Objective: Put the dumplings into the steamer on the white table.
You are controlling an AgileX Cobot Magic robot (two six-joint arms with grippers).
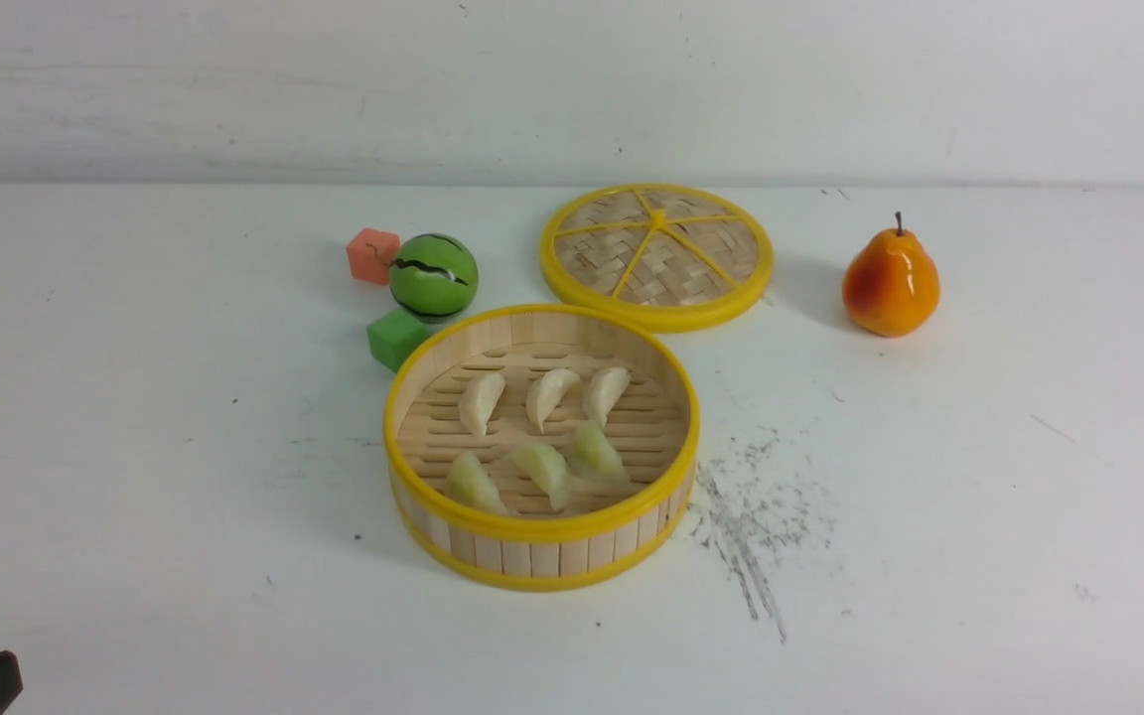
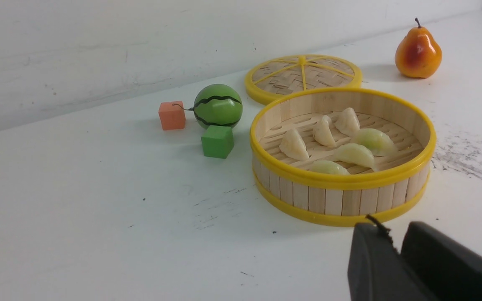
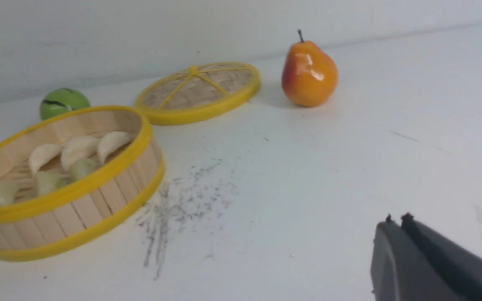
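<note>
Dumplings [image 1: 549, 395]: all six inside the bamboo steamer [image 1: 545, 528] on the white worktop [image 1: 929, 556] | placing looks complete, none left to load | left end effector [image 2: 395, 228]: slightly parted, nothing held | right end effector [image 3: 397, 219]: closed, empty | woven lid [image 1: 676, 263] off, beyond the steamer | only retreat seems left.

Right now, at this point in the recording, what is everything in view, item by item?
white dumplings: three, cream-white, steamer's far half
greenish dumplings: three, pale green, steamer's near half
steamer: one, bamboo with yellow rims, on table
table: one, white with grey scuffs, under everything
steamer lid: one, tan and yellow, behind steamer
watermelon: one, green with dark stripes, behind steamer
cube: one, orange, left of watermelon
cube: one, green, steamer's far left
pear: one, orange-red, right of lid
wall: one, white, behind table
left gripper: one, dark, near side
right gripper: one, dark, shut, near side
</note>
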